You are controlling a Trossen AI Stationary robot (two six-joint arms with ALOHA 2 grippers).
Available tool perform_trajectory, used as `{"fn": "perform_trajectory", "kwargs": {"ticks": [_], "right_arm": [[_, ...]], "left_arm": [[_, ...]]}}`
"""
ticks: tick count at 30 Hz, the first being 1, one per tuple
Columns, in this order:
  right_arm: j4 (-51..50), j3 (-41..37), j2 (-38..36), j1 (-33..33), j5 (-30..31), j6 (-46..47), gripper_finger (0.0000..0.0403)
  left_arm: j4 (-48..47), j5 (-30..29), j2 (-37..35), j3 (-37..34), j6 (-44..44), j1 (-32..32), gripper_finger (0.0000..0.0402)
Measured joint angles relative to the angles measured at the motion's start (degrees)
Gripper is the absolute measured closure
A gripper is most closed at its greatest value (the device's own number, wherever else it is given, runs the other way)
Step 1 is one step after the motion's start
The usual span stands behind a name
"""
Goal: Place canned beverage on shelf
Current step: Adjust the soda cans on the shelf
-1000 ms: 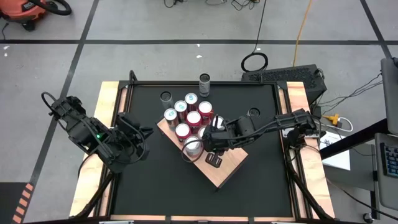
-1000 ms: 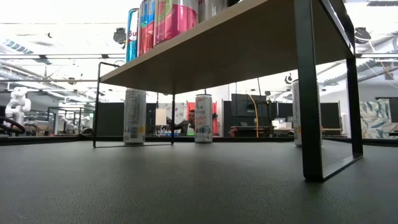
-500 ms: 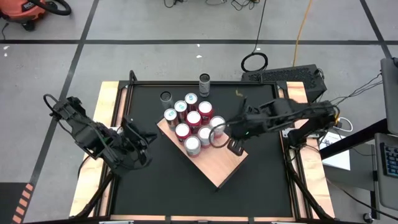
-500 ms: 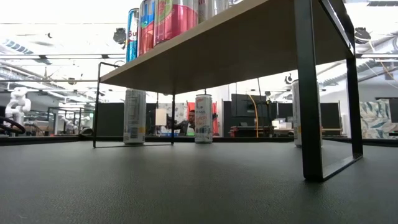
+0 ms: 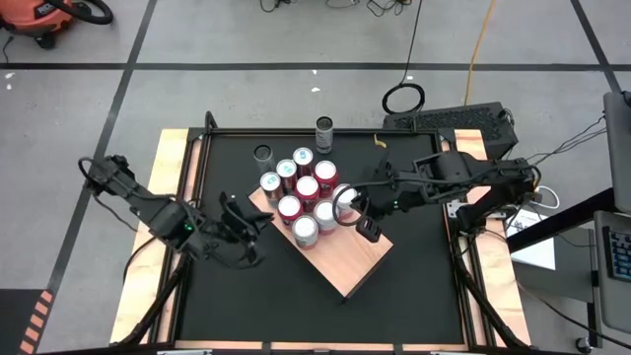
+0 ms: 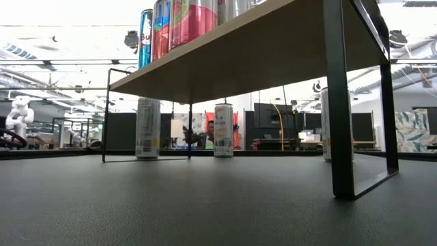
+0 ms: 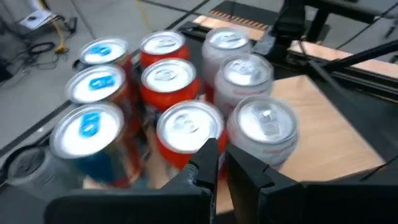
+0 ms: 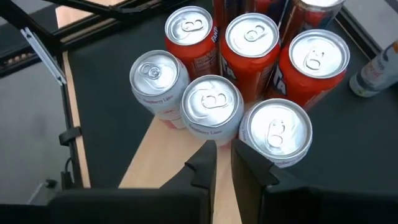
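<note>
On the black table, far half: a thick pale wooden shelf slab [image 5: 335, 247] on thin black metal legs [image 6: 339, 102], set cornerwise to the table edges.
Cans on shelf: nine slim aluminium cans [image 5: 308, 189], red, blue and white, stand packed upright at the shelf's far corner; the near half of the slab is bare, likely kept free for more.
Cans on table: a grey slim can [image 5: 324, 132] by the table's far edge, a dark-topped can [image 5: 262, 154] just off the shelf's far-left side, and a third can [image 5: 402, 180] partly hidden under the right arm; these look like the ones not yet placed.
Right gripper [image 8: 222, 160]: empty, fingers nearly pressed together with only a thin gap, hanging over the shelf's right edge beside the nearest white can [image 8: 277, 133].
Left gripper [image 7: 221, 163]: empty, fingers almost together, at the shelf's left corner, pointed at a red can [image 7: 189, 129].
Judgement: neither arm holds a can, so a fresh pickup seems next.
</note>
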Motion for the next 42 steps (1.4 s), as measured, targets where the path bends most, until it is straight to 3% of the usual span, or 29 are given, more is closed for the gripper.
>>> {"fn": "perform_trajectory", "kwargs": {"ticks": [9, 16, 42], "right_arm": [[-1.2, 0.0, 0.0, 0.0, 0.0, -3.9, 0.0376], [-1.7, 0.0, -0.3, 0.0, 0.0, -5.8, 0.0376], [-2.3, 0.0, -3.2, -0.2, 0.0, -6.3, 0.0376]], "left_arm": [[2.9, 2.9, 3.1, -0.6, 3.2, 6.7, 0.0366], [7.0, 8.8, 4.6, -0.5, 7.5, 10.6, 0.0366], [2.7, 11.6, 4.5, -0.4, 10.5, 12.9, 0.0366]]}}
